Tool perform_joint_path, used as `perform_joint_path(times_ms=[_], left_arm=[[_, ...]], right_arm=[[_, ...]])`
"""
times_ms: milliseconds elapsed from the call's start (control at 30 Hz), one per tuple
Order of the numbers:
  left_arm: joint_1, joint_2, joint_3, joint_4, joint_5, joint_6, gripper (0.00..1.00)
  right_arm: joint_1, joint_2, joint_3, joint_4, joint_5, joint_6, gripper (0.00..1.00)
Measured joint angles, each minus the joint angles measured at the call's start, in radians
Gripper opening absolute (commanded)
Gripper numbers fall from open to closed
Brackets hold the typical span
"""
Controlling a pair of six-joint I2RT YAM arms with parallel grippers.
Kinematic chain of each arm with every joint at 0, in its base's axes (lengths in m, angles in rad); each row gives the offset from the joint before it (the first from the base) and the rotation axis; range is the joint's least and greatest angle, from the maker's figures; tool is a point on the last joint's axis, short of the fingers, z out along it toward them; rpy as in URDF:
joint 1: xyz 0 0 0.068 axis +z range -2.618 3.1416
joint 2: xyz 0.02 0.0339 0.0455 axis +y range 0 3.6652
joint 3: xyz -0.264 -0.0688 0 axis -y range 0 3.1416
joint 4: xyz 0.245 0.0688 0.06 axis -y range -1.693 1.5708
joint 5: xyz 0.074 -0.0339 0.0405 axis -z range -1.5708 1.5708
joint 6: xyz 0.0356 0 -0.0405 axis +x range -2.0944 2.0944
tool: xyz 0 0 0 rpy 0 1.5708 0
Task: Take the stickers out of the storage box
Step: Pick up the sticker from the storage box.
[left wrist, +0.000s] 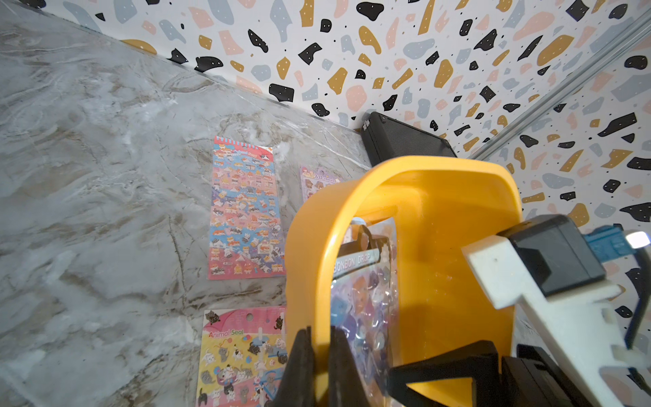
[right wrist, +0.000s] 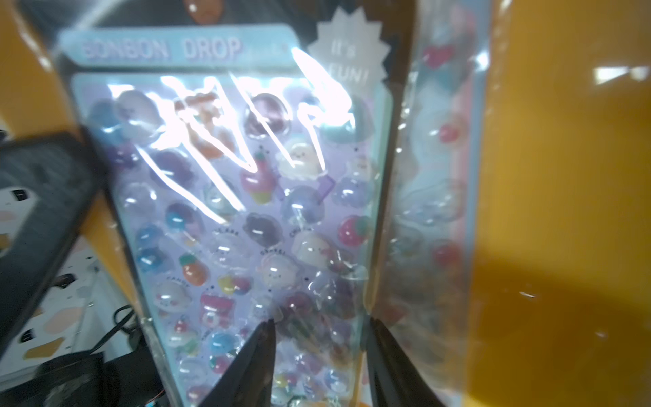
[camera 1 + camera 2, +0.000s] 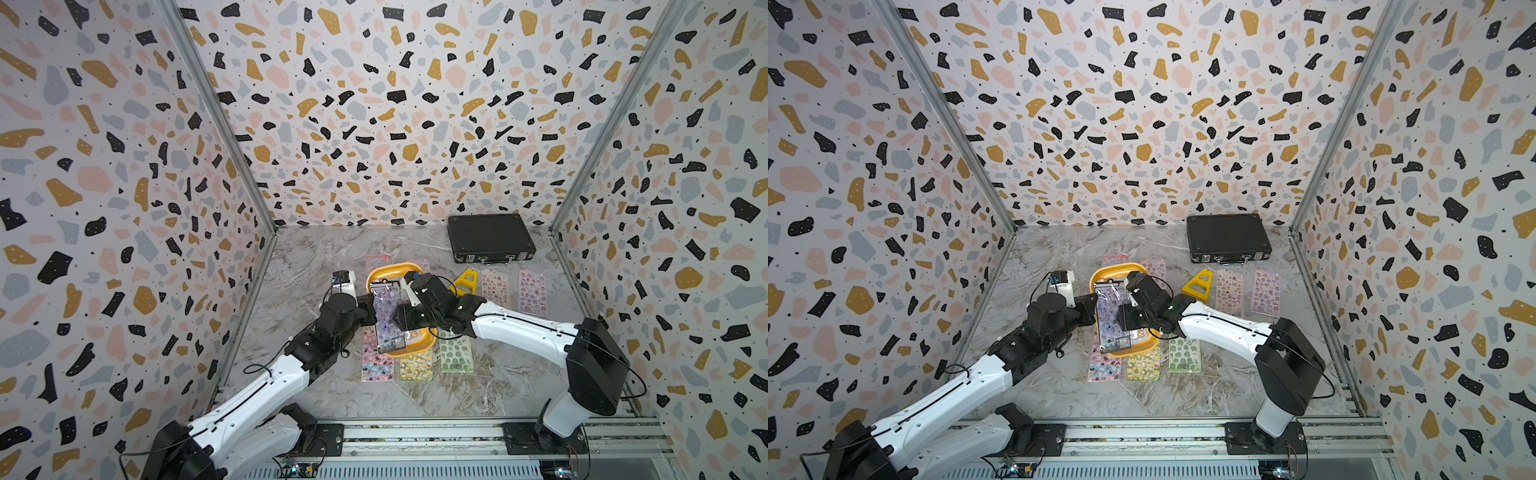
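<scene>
The yellow-orange storage box [image 3: 388, 268] [image 3: 1113, 268] is tipped up on the table's middle. My left gripper [image 1: 320, 331] [image 3: 371, 309] is shut on the box's side wall [image 1: 440, 211], one finger inside and one outside. A purple "Bonbon Drop" sheet of stickers [image 3: 386, 307] [image 2: 246, 211] stands on edge inside. My right gripper [image 2: 322, 324] [image 3: 400, 313] reaches into the box with its jaws apart on either side of that sheet's right edge. A pinkish sheet [image 2: 440, 158] lies behind it against the box wall [image 2: 563, 176]. Several sticker sheets [image 3: 415, 365] lie flat on the table around the box.
A black latched briefcase [image 3: 490, 243] sits at the back right. A yellow triangular piece [image 3: 467, 280] lies just right of the box, with two pink sheets [image 3: 495, 291] [image 3: 532, 291] beyond it. Three sheets [image 3: 376, 361] [image 3: 456, 353] lie along the box's near side.
</scene>
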Motion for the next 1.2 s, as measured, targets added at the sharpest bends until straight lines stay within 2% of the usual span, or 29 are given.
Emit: perform_joint_path(times_ms=[567, 833, 1200], left_arm=[[0.0, 0.011, 0.0, 0.0, 0.002, 0.0, 0.0], [0.0, 0.018, 0.0, -0.014, -0.015, -0.007, 0.0], [0.0, 0.017, -0.007, -0.036, -0.07, -0.034, 0.0]], right_arm=[[-0.086, -0.032, -0.152, 0.179, -0.251, 0.159, 0.4], [-0.111, -0.032, -0.211, 0.254, -0.321, 0.193, 0.44], [-0.114, 0.002, -0.282, 0.45, -0.423, 0.317, 0.46]])
